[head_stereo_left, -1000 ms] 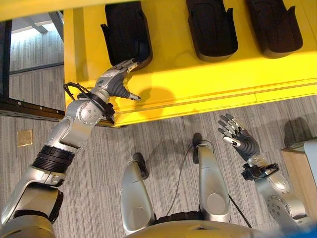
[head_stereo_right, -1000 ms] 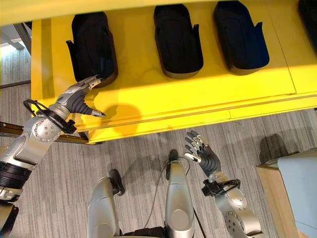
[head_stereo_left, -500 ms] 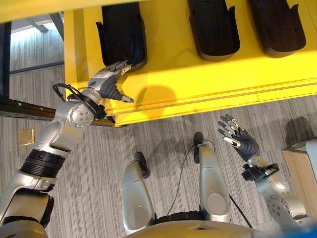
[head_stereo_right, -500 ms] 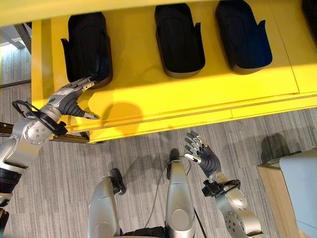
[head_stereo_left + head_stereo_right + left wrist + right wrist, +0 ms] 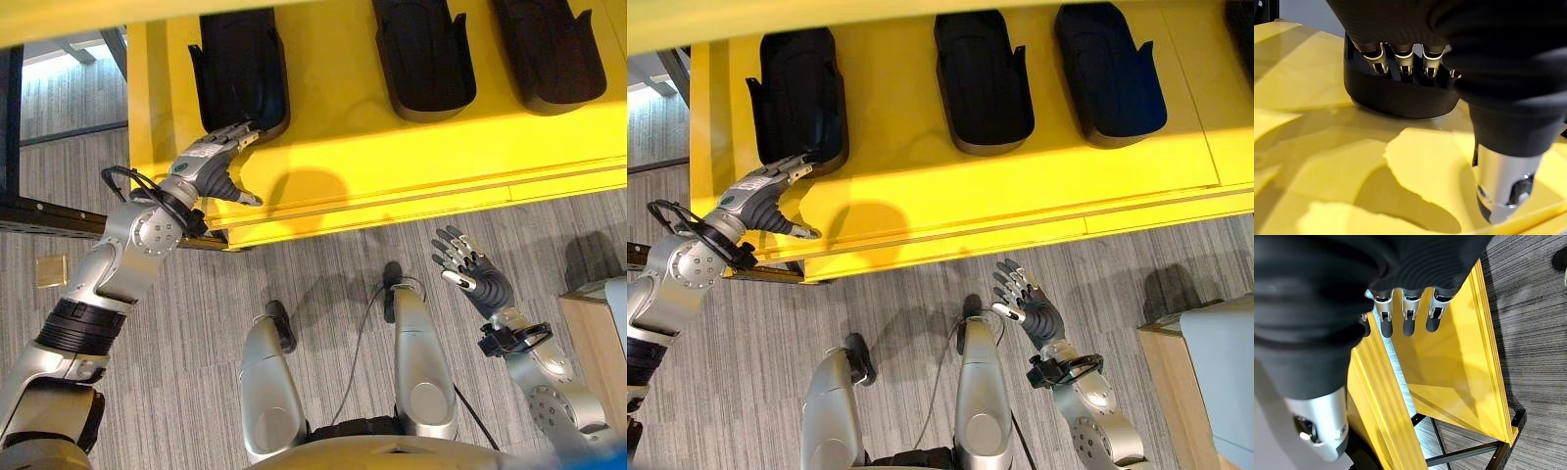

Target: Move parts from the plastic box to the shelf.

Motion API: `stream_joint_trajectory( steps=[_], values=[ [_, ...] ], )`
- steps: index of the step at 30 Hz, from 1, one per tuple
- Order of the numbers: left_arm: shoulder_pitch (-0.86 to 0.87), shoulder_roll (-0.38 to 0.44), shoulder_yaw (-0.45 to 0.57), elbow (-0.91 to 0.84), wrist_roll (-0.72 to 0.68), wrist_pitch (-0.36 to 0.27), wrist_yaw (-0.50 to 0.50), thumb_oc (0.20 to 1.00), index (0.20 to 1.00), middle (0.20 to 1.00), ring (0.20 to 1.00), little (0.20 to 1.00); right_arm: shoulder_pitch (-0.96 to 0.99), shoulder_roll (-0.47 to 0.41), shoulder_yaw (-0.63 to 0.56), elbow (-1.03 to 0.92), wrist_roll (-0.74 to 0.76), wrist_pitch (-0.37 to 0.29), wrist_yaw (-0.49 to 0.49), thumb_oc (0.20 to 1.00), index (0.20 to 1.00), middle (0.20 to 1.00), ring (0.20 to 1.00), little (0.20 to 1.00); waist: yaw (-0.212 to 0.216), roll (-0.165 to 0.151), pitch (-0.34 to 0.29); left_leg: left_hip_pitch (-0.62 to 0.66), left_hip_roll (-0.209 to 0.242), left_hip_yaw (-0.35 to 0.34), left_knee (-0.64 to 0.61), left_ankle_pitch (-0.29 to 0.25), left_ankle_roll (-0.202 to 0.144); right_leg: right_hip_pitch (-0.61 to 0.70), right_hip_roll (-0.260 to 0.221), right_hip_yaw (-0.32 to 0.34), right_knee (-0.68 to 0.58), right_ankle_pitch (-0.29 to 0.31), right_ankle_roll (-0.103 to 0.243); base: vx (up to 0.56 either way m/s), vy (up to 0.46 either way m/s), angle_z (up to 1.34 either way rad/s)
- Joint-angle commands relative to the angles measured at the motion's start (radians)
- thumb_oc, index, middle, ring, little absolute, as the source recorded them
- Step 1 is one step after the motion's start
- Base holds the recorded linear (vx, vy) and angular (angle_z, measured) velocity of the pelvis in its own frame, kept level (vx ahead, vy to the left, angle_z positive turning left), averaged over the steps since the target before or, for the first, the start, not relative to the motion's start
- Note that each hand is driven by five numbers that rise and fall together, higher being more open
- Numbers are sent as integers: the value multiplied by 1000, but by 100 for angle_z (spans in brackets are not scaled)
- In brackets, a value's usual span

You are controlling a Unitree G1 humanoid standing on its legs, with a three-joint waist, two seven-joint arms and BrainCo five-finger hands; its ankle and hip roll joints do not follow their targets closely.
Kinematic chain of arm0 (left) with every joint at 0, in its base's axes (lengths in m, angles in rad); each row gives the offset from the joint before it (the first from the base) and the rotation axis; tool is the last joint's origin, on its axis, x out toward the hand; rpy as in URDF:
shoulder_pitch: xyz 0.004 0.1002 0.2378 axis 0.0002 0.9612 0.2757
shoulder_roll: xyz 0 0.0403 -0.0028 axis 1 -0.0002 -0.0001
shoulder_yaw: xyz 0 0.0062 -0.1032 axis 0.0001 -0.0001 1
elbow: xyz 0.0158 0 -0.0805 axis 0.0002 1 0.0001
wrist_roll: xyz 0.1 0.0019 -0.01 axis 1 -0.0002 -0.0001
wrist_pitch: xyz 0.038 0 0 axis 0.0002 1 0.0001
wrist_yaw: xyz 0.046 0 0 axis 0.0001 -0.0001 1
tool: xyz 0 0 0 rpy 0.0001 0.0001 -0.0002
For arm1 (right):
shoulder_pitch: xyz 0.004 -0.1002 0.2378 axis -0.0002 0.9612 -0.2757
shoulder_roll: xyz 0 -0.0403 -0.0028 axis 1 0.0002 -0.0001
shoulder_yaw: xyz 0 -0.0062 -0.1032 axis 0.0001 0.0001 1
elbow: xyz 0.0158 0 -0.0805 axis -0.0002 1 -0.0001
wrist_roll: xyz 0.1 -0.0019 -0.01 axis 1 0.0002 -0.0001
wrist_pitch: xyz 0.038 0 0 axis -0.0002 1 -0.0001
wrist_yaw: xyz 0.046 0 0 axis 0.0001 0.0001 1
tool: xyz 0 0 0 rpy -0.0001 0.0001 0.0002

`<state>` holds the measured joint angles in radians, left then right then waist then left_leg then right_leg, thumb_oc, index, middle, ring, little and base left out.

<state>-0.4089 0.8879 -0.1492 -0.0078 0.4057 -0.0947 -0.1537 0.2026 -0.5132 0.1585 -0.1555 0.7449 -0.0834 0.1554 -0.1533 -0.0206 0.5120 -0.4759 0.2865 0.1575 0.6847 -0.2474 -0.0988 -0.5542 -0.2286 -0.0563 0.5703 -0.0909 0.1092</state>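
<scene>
Several black moulded parts lie in a row on the yellow shelf [image 5: 411,157]. The leftmost part [image 5: 240,69] lies lengthwise near the shelf's left end. My left hand [image 5: 211,168] is open, its straight fingers [image 5: 1403,58] reaching to that part's near end [image 5: 1400,95] and its thumb [image 5: 1506,181] hanging over the bare shelf. Three more parts [image 5: 423,54] [image 5: 549,49] lie to the right. My right hand [image 5: 472,276] is open and empty, held low over the floor in front of the shelf.
A pale plastic box [image 5: 1220,367] stands on a wooden surface [image 5: 1161,387] at the right edge. The dark frame [image 5: 59,215] of the shelf runs along the left. Grey striped floor [image 5: 323,264] lies between me and the shelf front.
The leftmost part has swung from a slight tilt to lie straight and a little further left. My left hand has moved left with it. The right hand has stayed put.
</scene>
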Motion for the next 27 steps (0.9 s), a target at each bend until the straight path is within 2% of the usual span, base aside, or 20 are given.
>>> stream_joint_trajectory(
  steps=[1, 20, 25, 27],
  values=[
    [50, 62, 23, -42, 7, -16, -6, 1000, 1000, 1000, 1000, 1000, 40, 24, -55, -33, 39, -32, 24, 1000, 1000, 1000, 1000, 1000, 5, -12, -54, -52, 43, -56, -70, 127, -31, 84, -70, 49, 19, -6, 32, 0, 0, 0],
    [81, 57, 46, -55, 15, -19, 0, 1000, 1000, 1000, 1000, 1000, 40, 23, -57, -36, 43, -34, 26, 1000, 1000, 1000, 1000, 1000, 6, -11, -54, -51, 43, -52, -66, 125, -31, 86, -70, 50, 21, -7, 32, 0, 0, 0],
    [54, 66, 88, -74, -8, -40, 66, 1000, 1000, 1000, 1000, 1000, 38, 28, -60, -36, 43, -45, 25, 1000, 1000, 1000, 1000, 1000, 8, -10, -60, -49, 43, -53, -65, 125, -32, 88, -71, 49, 20, -7, 33, 0, 0, 0],
    [19, 78, 121, -108, -22, -59, 132, 1000, 1000, 1000, 1000, 1000, 29, 24, -56, -38, 44, -60, 24, 1000, 1000, 1000, 1000, 1000, 10, -6, -63, -46, 42, -53, -69, 126, -33, 93, -72, 46, 17, -6, 33, 0, 0, 0]
  ],
)
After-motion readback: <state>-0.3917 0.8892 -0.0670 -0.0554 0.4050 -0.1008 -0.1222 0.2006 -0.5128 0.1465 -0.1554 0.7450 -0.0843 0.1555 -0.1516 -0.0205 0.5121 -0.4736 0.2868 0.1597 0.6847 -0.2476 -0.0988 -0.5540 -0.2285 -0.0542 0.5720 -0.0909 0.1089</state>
